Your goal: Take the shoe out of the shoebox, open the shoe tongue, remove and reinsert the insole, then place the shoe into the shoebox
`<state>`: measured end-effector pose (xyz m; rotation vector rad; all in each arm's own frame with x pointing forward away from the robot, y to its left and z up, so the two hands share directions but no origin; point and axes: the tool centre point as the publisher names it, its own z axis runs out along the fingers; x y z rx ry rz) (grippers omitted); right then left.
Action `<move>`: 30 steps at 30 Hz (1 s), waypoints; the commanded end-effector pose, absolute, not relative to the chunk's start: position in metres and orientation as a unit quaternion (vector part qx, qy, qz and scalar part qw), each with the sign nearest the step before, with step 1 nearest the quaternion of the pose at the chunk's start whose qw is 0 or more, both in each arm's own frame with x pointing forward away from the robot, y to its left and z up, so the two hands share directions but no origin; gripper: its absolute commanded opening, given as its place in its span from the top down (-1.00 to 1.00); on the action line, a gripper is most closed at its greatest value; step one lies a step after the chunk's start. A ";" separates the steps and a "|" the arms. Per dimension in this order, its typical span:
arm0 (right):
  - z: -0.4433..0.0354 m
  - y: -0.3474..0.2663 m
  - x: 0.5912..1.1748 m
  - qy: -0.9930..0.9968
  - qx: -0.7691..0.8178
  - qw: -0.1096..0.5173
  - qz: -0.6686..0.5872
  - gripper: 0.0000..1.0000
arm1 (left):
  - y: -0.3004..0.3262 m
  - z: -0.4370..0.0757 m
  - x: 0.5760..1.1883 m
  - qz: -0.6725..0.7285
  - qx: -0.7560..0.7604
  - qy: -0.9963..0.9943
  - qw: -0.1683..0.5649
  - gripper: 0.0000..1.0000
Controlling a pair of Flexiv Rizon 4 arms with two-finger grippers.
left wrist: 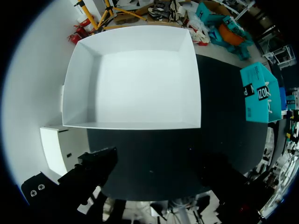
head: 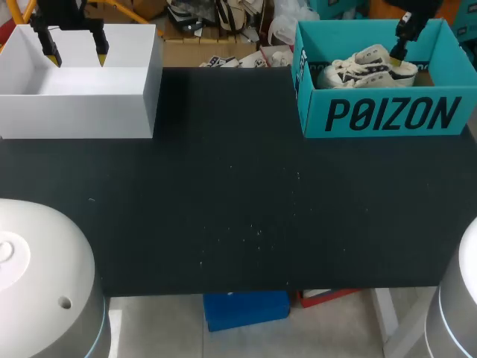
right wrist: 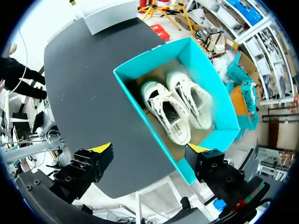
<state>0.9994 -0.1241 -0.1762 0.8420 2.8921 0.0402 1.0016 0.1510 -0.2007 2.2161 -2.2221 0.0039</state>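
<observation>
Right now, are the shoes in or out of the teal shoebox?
In. Both white shoes lie inside the open teal shoebox; the right gripper is above them, fingers apart, holding nothing.

The place is a robot manipulation lab, set up as a test bench. A plain table (head: 223, 224) with a matte black top serves as the staged work surface. The white bases of the left arm (head: 37, 276) and the right arm (head: 462, 298) stand at its near corners. The props on it are a blank white box (head: 74, 112) and a teal shoebox (head: 387, 115) holding white shoes (head: 365, 68).
</observation>
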 end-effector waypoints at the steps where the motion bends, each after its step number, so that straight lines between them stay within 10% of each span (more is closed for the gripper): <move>1: -0.185 -0.124 1.007 0.995 0.056 0.080 0.026 -1.00 | 0.150 -0.200 1.001 0.000 0.707 -0.708 0.001 -1.00; 5: -0.197 -0.115 1.024 0.994 0.060 0.085 0.029 -1.00 | 0.150 -0.200 1.001 0.000 0.707 -0.708 0.001 -1.00; 8: -0.206 -0.111 1.035 0.994 0.056 0.088 0.024 0.00 | 0.150 -0.200 1.001 0.000 0.707 -0.708 0.001 -1.00; 30: -0.290 -0.114 1.107 0.996 0.031 0.086 -0.018 0.11 | 0.150 -0.200 1.001 0.000 0.707 -0.708 0.001 -1.00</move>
